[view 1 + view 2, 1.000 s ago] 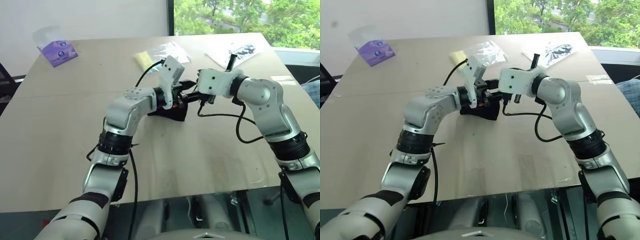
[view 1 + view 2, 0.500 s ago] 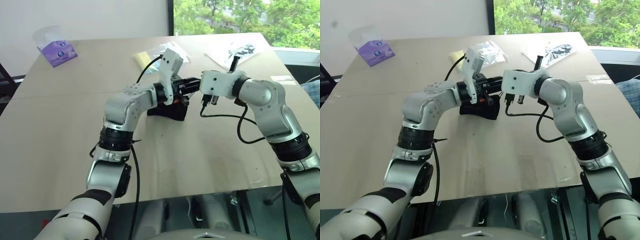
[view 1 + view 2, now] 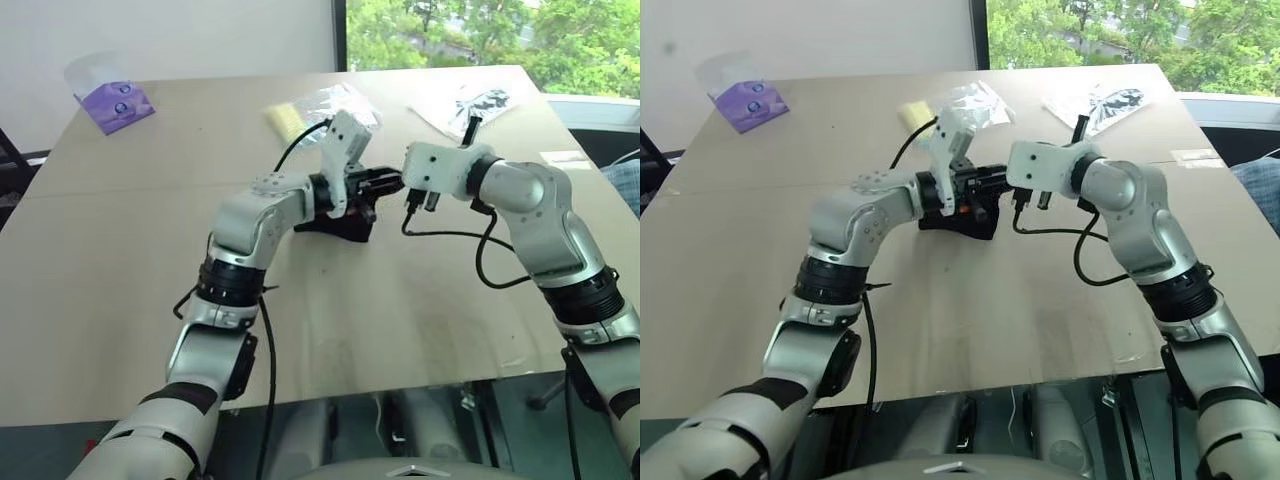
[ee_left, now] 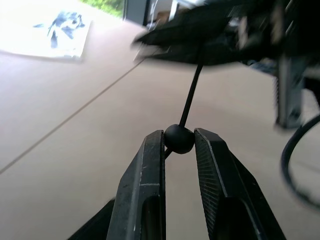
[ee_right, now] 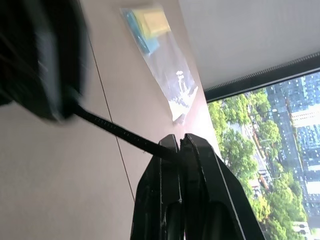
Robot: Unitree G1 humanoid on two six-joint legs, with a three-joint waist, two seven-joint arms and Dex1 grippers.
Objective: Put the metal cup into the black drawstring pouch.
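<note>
Here both fingers pinch the black drawstring pouch (image 3: 345, 222) cord; clear bags (image 3: 340, 100) lie beyond.

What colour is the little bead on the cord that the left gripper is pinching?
Black, a round bead on a thin black cord; the left wrist view shows it best.

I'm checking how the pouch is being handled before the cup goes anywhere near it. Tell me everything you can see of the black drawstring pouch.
The black drawstring pouch is soft, dark fabric, lying on the table between the two arms. A thin black cord runs from its body, and the right hand is shut on that cord. The same cord runs through a round black bead, pinched between the left hand's fingers. Whether its mouth is open cannot be told.
</note>
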